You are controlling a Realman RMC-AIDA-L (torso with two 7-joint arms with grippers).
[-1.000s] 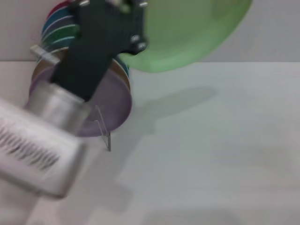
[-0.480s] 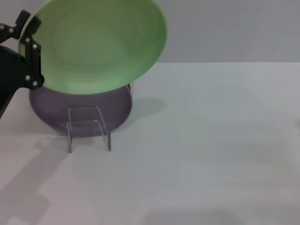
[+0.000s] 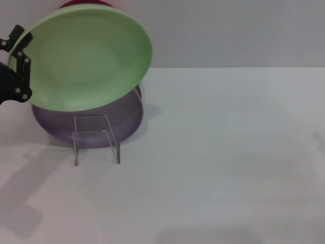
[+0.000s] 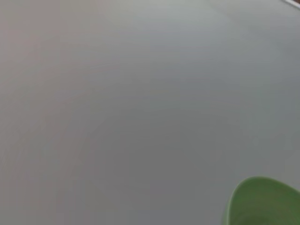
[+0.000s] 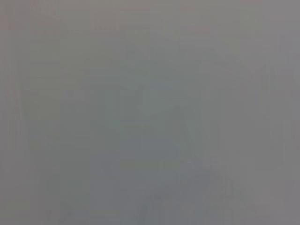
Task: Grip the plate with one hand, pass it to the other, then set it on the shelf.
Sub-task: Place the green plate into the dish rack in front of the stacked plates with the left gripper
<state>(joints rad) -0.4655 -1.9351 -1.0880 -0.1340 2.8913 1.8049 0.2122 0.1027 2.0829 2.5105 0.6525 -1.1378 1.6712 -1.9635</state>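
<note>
head view: left gripper point(image 3: 20, 63) at the far left edge of the frame, black linkage visible, its fingers pinching the left rim of the plate point(image 3: 84, 56). the plate is pale green, held off the table point(image 3: 228, 152), tilted with its concave face toward the camera. it sits in front of and above the lilac plate point(image 3: 91, 124), overlapping that plate's upper part. the lilac plate stands on edge in a wire rack point(image 3: 96, 140) at the back left of the table, near the wall. a dark red rim point(image 3: 84, 2) shows just above the green plate's top edge; whatever else stands behind is hidden. left wrist view: only a curved green piece of the plate point(image 4: 262, 201) against a plain grey blur. right wrist view: uniform grey, nothing identifiable. the right gripper does not appear in any view, so cannot tell how its fingers stand.
</note>
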